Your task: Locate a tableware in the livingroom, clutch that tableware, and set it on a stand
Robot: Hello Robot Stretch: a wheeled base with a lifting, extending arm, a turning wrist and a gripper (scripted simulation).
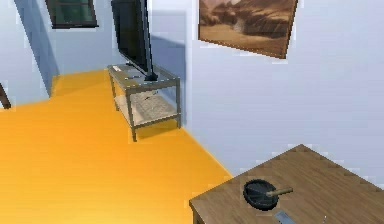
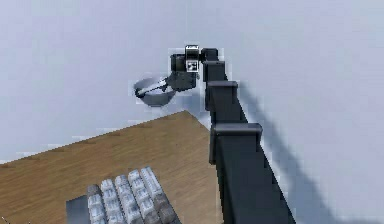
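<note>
In the arm side view the grey curved fingers of my gripper hang at the far end of my arm, clear of the wooden table and with bare wall behind them, and the gripper holds no bowl. The dark arm rises from the bottom edge to the white marker squares. In the forward view a low metal stand with a shelf sits against the far wall, carrying a dark flat television.
A wooden table fills the forward view's lower right, with a dark round dish and utensil on it. A framed painting hangs above. Orange floor lies open toward the stand. A grey keyboard-like slab lies on the table.
</note>
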